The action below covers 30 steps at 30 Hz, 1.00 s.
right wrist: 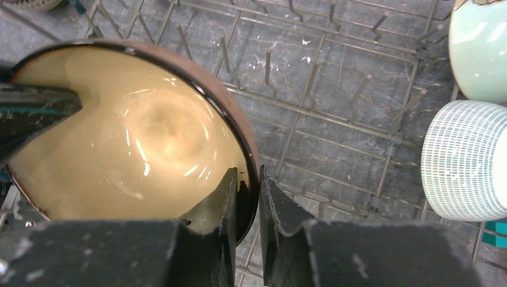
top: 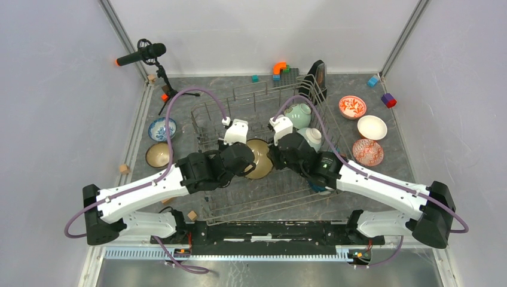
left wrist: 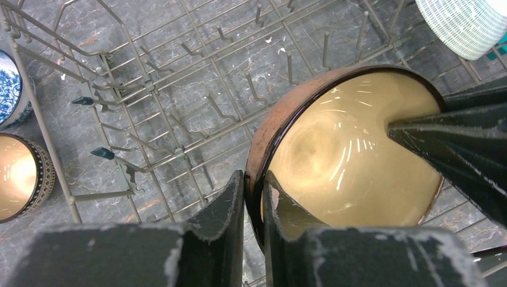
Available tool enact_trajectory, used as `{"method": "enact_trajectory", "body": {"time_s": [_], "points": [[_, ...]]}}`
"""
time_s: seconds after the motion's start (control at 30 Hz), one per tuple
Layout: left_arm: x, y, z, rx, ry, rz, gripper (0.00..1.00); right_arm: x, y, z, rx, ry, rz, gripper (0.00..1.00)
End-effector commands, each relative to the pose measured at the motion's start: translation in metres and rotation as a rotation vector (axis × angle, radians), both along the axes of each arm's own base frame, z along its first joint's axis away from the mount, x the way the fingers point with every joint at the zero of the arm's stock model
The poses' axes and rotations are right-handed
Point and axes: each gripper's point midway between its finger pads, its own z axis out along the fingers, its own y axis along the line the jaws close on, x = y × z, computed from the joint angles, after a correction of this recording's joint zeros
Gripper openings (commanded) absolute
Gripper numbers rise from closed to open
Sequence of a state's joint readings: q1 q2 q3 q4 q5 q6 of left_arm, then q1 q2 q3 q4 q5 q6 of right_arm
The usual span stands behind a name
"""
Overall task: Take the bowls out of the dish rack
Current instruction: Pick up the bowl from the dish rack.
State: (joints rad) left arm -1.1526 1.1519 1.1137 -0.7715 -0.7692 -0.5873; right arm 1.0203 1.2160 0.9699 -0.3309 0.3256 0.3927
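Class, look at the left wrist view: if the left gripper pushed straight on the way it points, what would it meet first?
The tan bowl: the left gripper is shut on its rim, so the rim would press deeper between the jaws. Beyond that, probably the dish rack wires.

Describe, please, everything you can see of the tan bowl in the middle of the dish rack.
The tan bowl is round and looks like glazed ceramic: glossy cream-tan inside, a thin dark rim, and a matte rusty-brown outside. It is empty and lies within the dish rack, near its middle, mouth facing up. The left hand and right hand each pinch its rim from opposite sides, one finger inside, one outside. Whether it rests on the wires cannot be told.
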Motion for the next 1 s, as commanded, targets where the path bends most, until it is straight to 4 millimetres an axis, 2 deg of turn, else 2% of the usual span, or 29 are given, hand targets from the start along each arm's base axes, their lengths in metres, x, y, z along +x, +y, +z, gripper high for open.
{"method": "enact_trajectory", "body": {"time_s": [0.0,0.07,0.17,0.2,0.37,0.47,0.5,0.77,0.87,0.97], "points": [[0.011,-0.012,0.047,-0.243,-0.099,0.077,0.02,0.001,0.009,0.002,0.026,-0.002,0.020,0.12],[0.010,-0.014,0.046,-0.250,-0.094,0.071,0.02,0.001,0.009,0.004,0.027,-0.006,0.020,0.00],[0.008,-0.015,0.046,-0.257,-0.089,0.052,0.02,0.001,0.010,0.013,0.054,-0.033,0.036,0.00],[0.006,-0.017,0.046,-0.258,-0.084,0.028,0.05,0.000,0.011,0.018,0.075,-0.048,0.043,0.00],[-0.001,-0.026,0.049,-0.299,-0.079,-0.049,0.65,0.004,0.002,0.037,0.064,-0.106,0.029,0.00],[-0.003,-0.023,0.055,-0.319,-0.089,-0.059,0.94,0.008,-0.007,0.051,0.047,-0.143,0.007,0.00],[-0.004,-0.022,0.056,-0.325,-0.092,-0.061,0.99,0.010,-0.011,0.056,0.033,-0.157,-0.006,0.00],[-0.009,0.002,0.087,-0.400,-0.163,-0.049,1.00,0.023,-0.048,0.104,-0.031,-0.248,-0.107,0.00],[-0.011,0.014,0.099,-0.411,-0.199,-0.055,1.00,0.027,-0.068,0.134,-0.054,-0.295,-0.163,0.00],[-0.013,0.027,0.107,-0.410,-0.238,-0.058,1.00,0.031,-0.096,0.174,-0.079,-0.357,-0.251,0.00]]}}
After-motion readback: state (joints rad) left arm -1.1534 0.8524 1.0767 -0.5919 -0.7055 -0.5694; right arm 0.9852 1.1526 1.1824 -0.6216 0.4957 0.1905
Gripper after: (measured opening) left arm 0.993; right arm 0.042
